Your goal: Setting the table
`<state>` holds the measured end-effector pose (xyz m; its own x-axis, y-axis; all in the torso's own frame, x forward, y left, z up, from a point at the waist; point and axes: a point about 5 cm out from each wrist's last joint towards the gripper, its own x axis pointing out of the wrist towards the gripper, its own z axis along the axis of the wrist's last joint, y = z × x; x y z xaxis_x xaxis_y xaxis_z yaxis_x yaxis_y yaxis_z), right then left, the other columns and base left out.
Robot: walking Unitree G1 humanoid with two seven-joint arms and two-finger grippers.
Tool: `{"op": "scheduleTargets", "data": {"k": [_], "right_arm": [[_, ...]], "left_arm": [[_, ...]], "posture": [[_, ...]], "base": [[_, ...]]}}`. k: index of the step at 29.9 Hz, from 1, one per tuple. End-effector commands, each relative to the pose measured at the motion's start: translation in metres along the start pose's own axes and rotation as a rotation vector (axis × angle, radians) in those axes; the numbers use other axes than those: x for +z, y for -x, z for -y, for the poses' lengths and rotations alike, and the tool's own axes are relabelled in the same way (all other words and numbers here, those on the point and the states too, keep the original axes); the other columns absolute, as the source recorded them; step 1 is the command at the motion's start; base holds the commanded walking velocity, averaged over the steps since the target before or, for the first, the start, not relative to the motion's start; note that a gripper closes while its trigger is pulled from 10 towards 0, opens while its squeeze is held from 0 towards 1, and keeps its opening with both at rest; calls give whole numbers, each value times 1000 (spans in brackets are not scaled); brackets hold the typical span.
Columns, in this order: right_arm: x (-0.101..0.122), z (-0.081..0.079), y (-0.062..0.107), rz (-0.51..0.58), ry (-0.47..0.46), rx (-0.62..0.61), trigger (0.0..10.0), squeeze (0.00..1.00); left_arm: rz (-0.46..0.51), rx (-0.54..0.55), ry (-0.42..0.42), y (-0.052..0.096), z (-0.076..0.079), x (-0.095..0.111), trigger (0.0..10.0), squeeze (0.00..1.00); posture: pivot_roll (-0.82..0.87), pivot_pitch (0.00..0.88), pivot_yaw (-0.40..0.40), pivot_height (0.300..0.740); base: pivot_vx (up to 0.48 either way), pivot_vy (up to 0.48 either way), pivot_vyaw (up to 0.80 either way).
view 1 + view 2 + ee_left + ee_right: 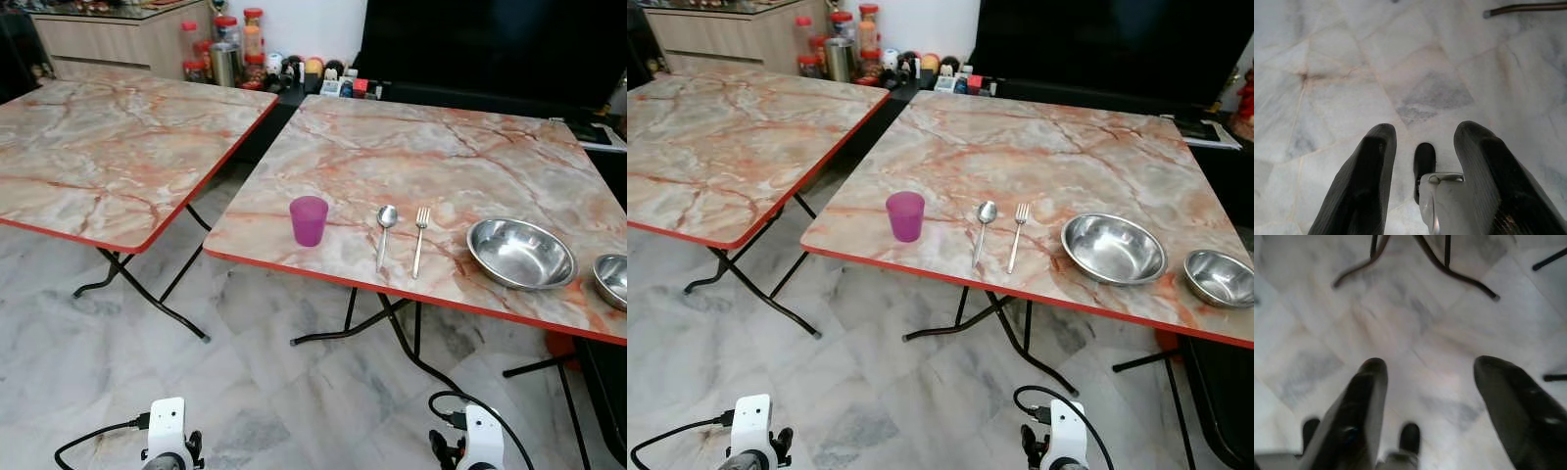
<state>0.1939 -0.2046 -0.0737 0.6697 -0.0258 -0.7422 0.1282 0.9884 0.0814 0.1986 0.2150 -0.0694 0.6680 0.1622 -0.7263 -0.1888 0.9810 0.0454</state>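
On the near marble-patterned table [441,147] stand a purple cup [308,219], a spoon [385,233], a fork [419,238], a large steel bowl [520,254] and a smaller steel bowl [613,278] at the right edge, in a row along the front edge. Both arms hang well above the floor. My left gripper [1422,147] is open over the marble floor with nothing between its fingers. My right gripper [1425,377] is open too, pointing at the floor near the table's legs [1449,264].
A second marble table [108,137] stands to the left, with a gap between the two. Behind are a counter with jars [220,44] and a dark TV screen [490,39]. The table's black folding legs [392,333] reach onto the floor.
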Motion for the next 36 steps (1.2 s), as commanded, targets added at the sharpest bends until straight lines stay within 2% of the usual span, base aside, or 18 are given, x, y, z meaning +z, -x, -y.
{"op": "scheduleTargets", "data": {"k": [1,3,8,9,17,20,23,27,30,36], "right_arm": [[25,-21,-9,57,-8,11,10000,1000],[31,-24,-10,63,-17,3,10000,1000],[32,-20,-10,66,-28,-7,10000,1000],[32,-19,-10,71,-27,-13,10000,0],[32,-17,-10,65,-20,-37,10000,0],[41,-15,-10,104,-25,-24,10000,0],[54,-9,-10,177,-85,-3,10000,0],[58,-8,-9,211,-79,23,10000,0],[56,-9,-8,206,-65,27,10000,0],[19,-10,-5,58,-6,17,10000,0]], "left_arm": [[-6,-3,10,0,0,-1,10000,0],[-7,-6,8,0,0,-1,10000,0],[-7,-9,7,0,1,-1,10000,0],[-10,-13,7,0,2,-2,10000,0],[-17,-30,11,0,7,-4,10000,0],[-19,-32,10,0,7,-4,10000,0],[-22,-28,3,1,6,-6,10000,0],[0,-21,-28,1,5,-3,10000,0],[9,-21,-28,1,5,-2,10000,0],[52,-14,-6,-1,5,9,10000,0]], "posture": [[82,0,-47,740],[79,0,-45,740],[78,0,-45,740],[72,0,-45,740],[72,0,-49,740],[66,0,-51,740],[53,0,-52,740],[45,0,-50,740],[41,0,-49,740],[55,0,-60,740]], "base": [[0,0,0],[0,0,0],[0,0,0],[0,0,0],[0,0,0],[0,0,0],[0,0,0],[0,0,0],[0,0,0],[0,0,0]]}}
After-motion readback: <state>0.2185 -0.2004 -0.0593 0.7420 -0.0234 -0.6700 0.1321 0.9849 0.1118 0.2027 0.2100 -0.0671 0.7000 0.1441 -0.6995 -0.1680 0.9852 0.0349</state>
